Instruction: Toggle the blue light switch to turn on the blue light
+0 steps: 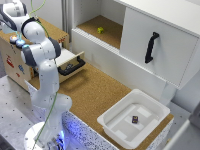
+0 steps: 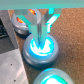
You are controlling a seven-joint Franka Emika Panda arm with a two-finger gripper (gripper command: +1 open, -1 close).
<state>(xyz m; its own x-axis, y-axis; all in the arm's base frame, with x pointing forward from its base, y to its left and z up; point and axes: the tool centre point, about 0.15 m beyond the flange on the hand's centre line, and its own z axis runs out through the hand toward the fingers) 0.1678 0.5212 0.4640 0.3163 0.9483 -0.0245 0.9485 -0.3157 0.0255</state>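
Note:
In the wrist view the blue light point(image 2: 41, 48) is a round dome in a grey ring, and it glows bright cyan-blue. My gripper point(image 2: 39, 31) stands right over it with its fingers point(image 2: 34, 22) drawn together, and the tips touch the top of the dome. I cannot make out a separate blue light switch. In the exterior view the arm point(image 1: 42, 55) reaches over the light wooden box point(image 1: 11, 60) at the exterior view's left. A small blue glow point(image 1: 20, 43) shows on top of the box, under the hand.
A red-orange dome point(image 2: 22, 21) and a greenish dome point(image 2: 54, 77) flank the blue one. Beside the box is an open drawer with a black handle point(image 1: 71, 68). A white cabinet with a black handle point(image 1: 151, 47) and a white tray point(image 1: 117, 125) stand at the exterior view's right.

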